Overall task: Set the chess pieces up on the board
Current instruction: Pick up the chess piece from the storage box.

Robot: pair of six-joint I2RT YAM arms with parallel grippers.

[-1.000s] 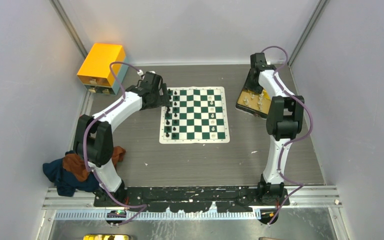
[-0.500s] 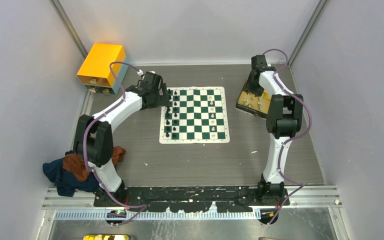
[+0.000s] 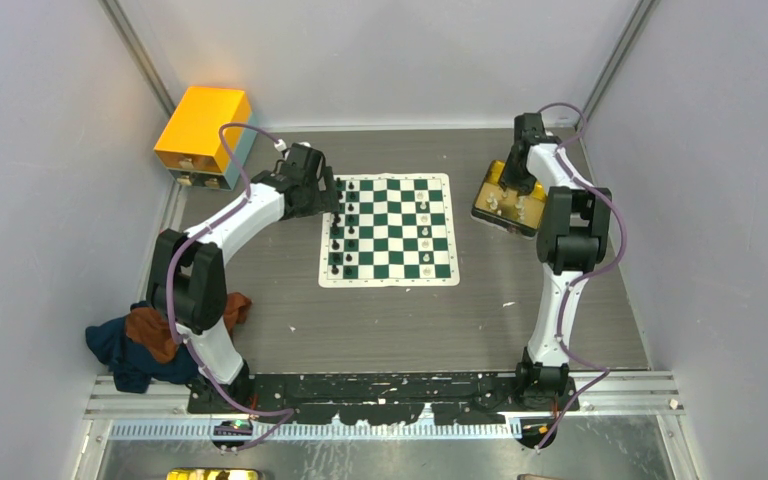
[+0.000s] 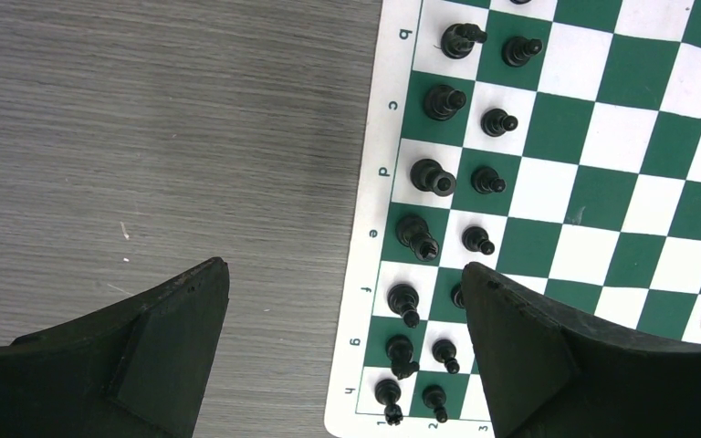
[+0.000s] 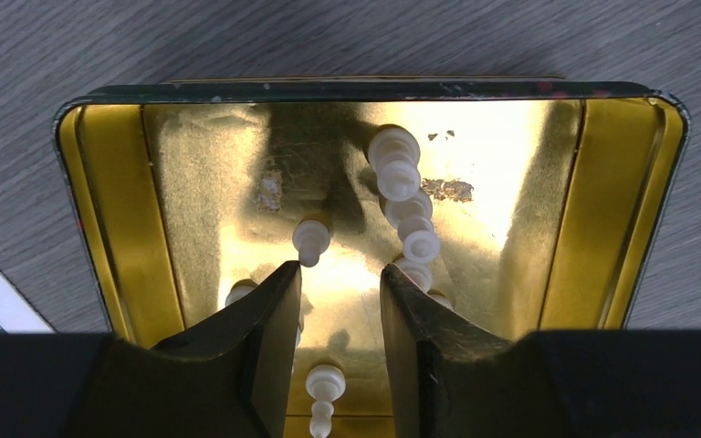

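At the far right of the table (image 3: 380, 320), the right arm (image 3: 567, 240) stretches forward, its wrist tipped down over the gold tray (image 5: 374, 88). The right gripper (image 5: 340, 271) sits low inside the tray, jaws narrowly apart, with cream chessmen (image 5: 400, 178) just beside. The left arm (image 3: 245, 215) angles toward the board (image 3: 390, 230), on its left edge. The left gripper (image 4: 342, 269) is spread wide and empty above the black chessmen (image 4: 434, 176) standing in two files.
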